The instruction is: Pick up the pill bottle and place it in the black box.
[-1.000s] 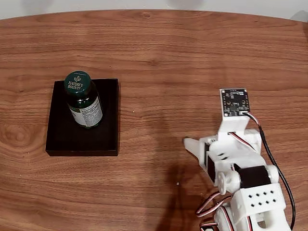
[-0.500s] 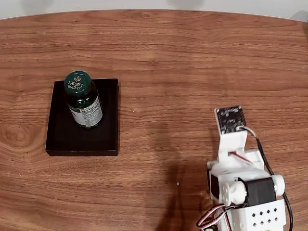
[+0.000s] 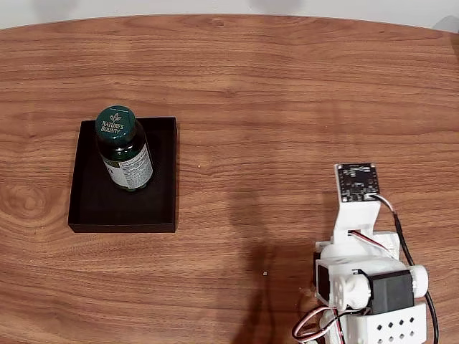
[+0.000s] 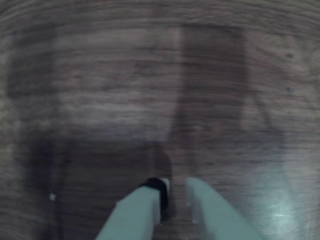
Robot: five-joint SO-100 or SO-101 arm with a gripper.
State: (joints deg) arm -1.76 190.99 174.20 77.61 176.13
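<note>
The small dark green pill bottle stands in the shallow matte black box near the wooden table's left edge, so placing looks done (only parking is left), with the white gripper nearly pressed together, empty, by the near edge.

Table: reddish-brown wood veneer with darker horizontal grain streaks; in the wrist view it reads duller, grey-brown. Black box: uniform matte black, no markings. Pill bottle: dark green body, green cap with pale lettering and a leaf emblem, white side label carrying fine dark print. Arm: white plastic shells, black motor blocks, a black circuit board, red, white and black wiring. Hand: pale whitish-green fingers, one tipped with black.
</note>
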